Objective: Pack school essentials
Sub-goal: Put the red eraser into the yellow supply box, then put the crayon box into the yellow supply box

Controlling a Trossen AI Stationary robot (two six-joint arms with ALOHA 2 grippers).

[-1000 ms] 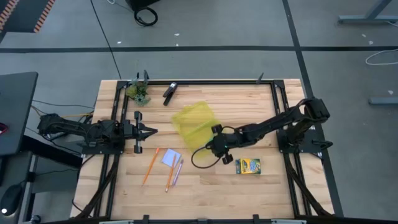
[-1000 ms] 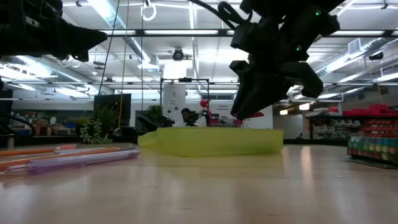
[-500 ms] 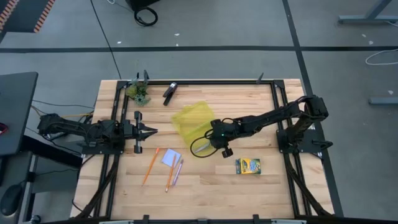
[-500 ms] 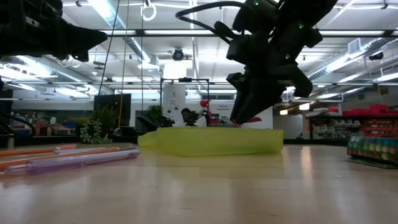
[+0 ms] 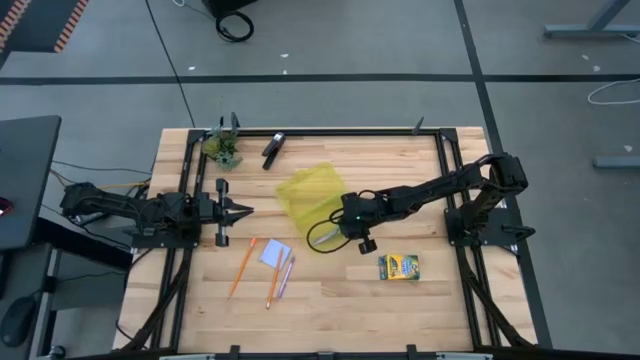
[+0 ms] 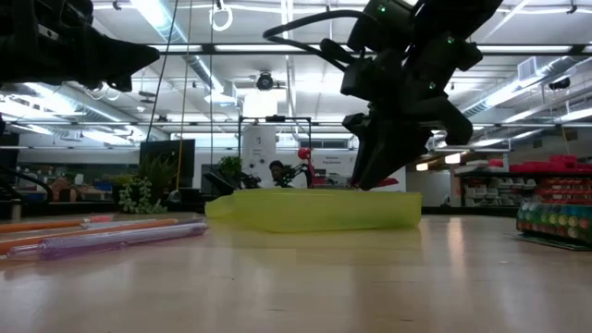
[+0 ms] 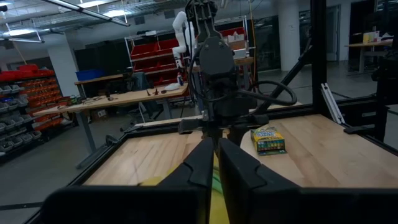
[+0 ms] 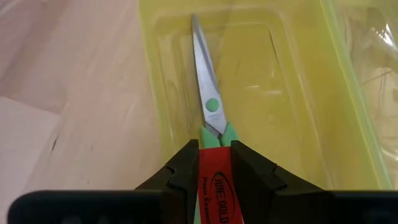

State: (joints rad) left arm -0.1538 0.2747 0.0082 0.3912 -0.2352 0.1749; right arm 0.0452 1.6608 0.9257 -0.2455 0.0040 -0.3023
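My right gripper is shut on a red eraser over the near end of the open translucent yellow case. The green-handled scissors lie in the case's tray, their steel blades pointing ahead of the fingers. The eraser's printed face shows between the fingers. The yellow-green crayon box lies flat on the table to the gripper's near right. The note pad and the orange and pink pencils lie near left. My left gripper is shut and waits at the table's left. I see one eraser. My right gripper pinches the eraser between its two fingers, above the scissors' green handles. The fingers slant down from the table's right.
A black clip-like object and a small plant stand at the far left edge. A black frame runs around the work area. Bare wood lies between the case and the crayon box.
My right gripper has barely moved and is still over the case's near end. It has gone down slightly with the eraser. It has stayed shut on the eraser.
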